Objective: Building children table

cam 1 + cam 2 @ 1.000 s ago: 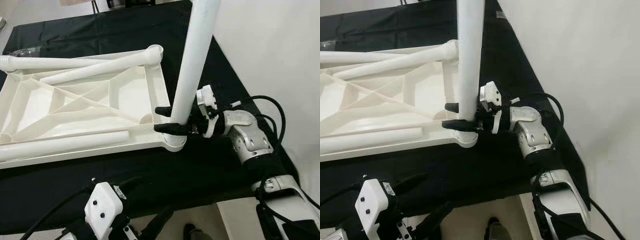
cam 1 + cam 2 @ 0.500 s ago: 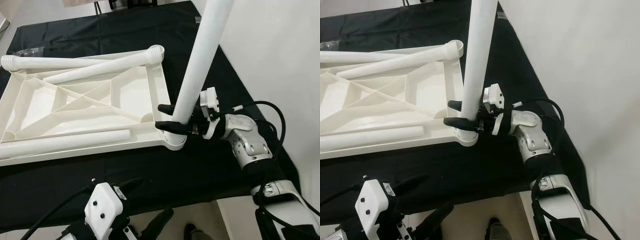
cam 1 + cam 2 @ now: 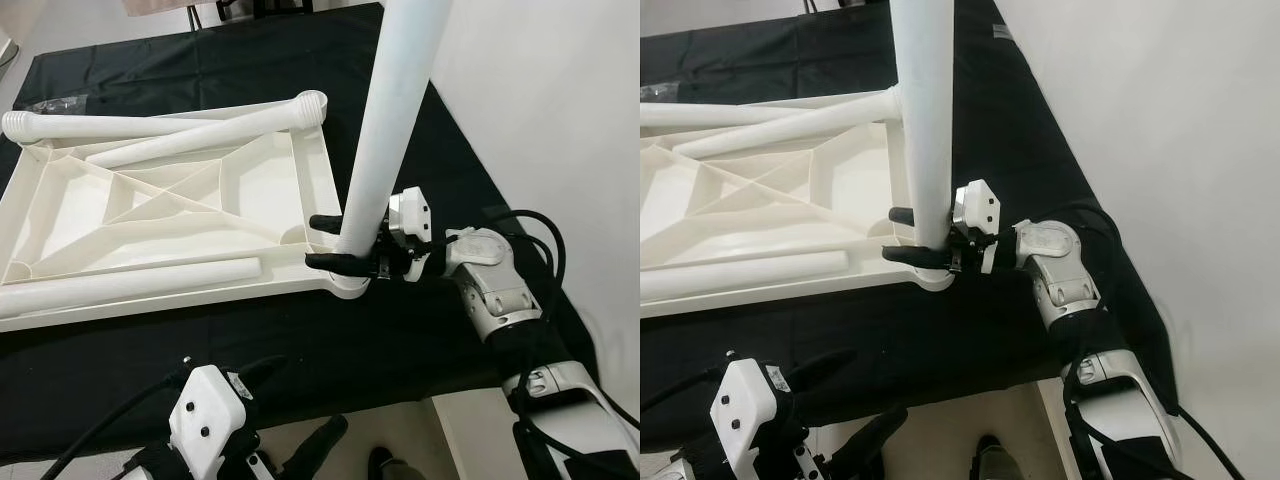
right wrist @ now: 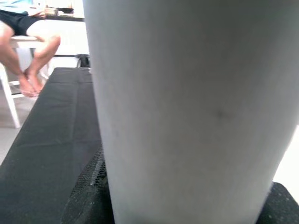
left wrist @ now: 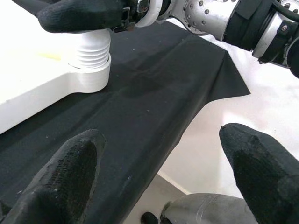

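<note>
White plastic table leg [image 3: 385, 130], a smooth matte tube, stands nearly upright with its lower end seated in the corner socket [image 3: 347, 283] of the upturned table top [image 3: 150, 225]. Compared with half a second ago, when the leg leaned toward the robot's right, it now rises closer to vertical, and the right gripper [image 3: 328, 242] has shifted slightly toward the table top. By judgement, the leg is being squared or turned into its socket, so this corner is near completion.

The right gripper's jaws are closed around the base of the leg, one black finger on each side, just above the socket. The left wrist view shows a ribbed, threaded collar [image 5: 92, 50] where leg meets socket, which suggests a screw fit. The left gripper [image 5: 166, 179] hangs low near the front edge of the cloth, jaws spread wide and holding nothing.

The table top is a rigid moulded slab lying face down, its underside braced with diagonal ribs inside a raised rim. Three further loose legs [image 3: 130, 283] lie across it, so three corners remain to be fitted. Everything rests on a black woven cloth [image 3: 400, 340] covering a work table. A seated person's bare legs [image 4: 21, 56] show in the distance.
</note>
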Controlling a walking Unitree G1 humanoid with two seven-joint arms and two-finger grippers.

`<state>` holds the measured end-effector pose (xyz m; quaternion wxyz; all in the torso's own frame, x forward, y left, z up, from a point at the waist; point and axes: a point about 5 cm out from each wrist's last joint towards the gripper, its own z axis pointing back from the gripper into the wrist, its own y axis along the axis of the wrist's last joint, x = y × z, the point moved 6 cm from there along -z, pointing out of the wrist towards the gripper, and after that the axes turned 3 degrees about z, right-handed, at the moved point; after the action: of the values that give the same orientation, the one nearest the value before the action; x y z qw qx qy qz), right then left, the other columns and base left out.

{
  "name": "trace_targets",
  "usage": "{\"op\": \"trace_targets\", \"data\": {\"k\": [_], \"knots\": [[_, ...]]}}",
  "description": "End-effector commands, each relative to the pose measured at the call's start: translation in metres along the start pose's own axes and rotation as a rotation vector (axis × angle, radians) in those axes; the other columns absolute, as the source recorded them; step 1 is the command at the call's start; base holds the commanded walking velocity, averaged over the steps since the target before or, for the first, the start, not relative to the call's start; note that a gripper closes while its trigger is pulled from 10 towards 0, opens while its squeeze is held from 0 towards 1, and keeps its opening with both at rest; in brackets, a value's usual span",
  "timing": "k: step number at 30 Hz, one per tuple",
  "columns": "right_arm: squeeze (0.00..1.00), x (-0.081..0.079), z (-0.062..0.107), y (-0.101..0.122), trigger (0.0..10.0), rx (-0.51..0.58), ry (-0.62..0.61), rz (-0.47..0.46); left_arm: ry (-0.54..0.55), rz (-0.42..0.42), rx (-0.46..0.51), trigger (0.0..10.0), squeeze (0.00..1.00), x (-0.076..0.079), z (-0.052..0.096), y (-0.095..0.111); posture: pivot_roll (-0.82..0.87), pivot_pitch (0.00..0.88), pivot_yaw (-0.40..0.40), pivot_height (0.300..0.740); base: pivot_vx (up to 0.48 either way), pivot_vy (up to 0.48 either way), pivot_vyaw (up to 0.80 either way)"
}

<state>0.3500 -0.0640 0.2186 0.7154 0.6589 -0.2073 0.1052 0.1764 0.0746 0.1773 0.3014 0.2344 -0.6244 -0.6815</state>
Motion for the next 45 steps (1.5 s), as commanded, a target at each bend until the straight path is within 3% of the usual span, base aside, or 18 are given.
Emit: {"op": "trace_targets", "data": {"k": [1,8,16,23,27,34,42,45], "knots": [[0.00,-0.038,0.015,-0.064,10.0,-0.168,0.075,-0.272,-0.017,-0.001,-0.031,10.0,0.00,0.005,0.003,-0.004,0.12,0.362,0.035,0.740,0.000,0.000,0.00],[0.00,-0.041,0.007,-0.040,10.0,-0.044,0.203,-0.335,-0.017,0.003,-0.036,10.0,0.00,0.006,0.008,-0.005,0.14,0.368,0.029,0.740,0.000,0.000,0.00],[0.00,-0.040,-0.004,-0.034,10.0,-0.009,0.246,-0.332,-0.011,0.006,-0.045,10.0,0.00,0.006,0.013,-0.008,0.17,0.376,0.031,0.740,0.000,0.000,0.00],[0.00,-0.049,-0.008,-0.041,10.0,-0.038,0.295,-0.300,-0.005,0.004,-0.054,10.0,0.00,0.005,0.017,-0.010,0.19,0.391,0.033,0.740,0.000,0.000,0.00],[0.00,-0.058,-0.008,-0.043,10.0,-0.085,0.391,-0.258,-0.001,0.002,-0.059,10.0,0.00,0.003,0.021,-0.010,0.20,0.399,0.031,0.740,0.000,0.000,0.00],[0.00,-0.059,-0.013,-0.040,10.0,-0.146,0.478,-0.220,0.008,0.000,-0.059,10.0,0.00,0.002,0.023,-0.010,0.21,0.405,0.026,0.740,0.000,0.000,0.00],[0.00,-0.058,-0.015,-0.033,10.0,-0.178,0.535,-0.245,0.009,0.000,-0.059,10.0,0.00,0.003,0.024,-0.010,0.21,0.412,0.021,0.740,0.000,0.000,0.00],[0.00,-0.060,-0.018,-0.028,10.0,-0.151,0.545,-0.297,0.008,0.004,-0.057,10.0,0.00,0.003,0.024,-0.010,0.20,0.418,0.018,0.740,0.000,0.000,0.00]]}}
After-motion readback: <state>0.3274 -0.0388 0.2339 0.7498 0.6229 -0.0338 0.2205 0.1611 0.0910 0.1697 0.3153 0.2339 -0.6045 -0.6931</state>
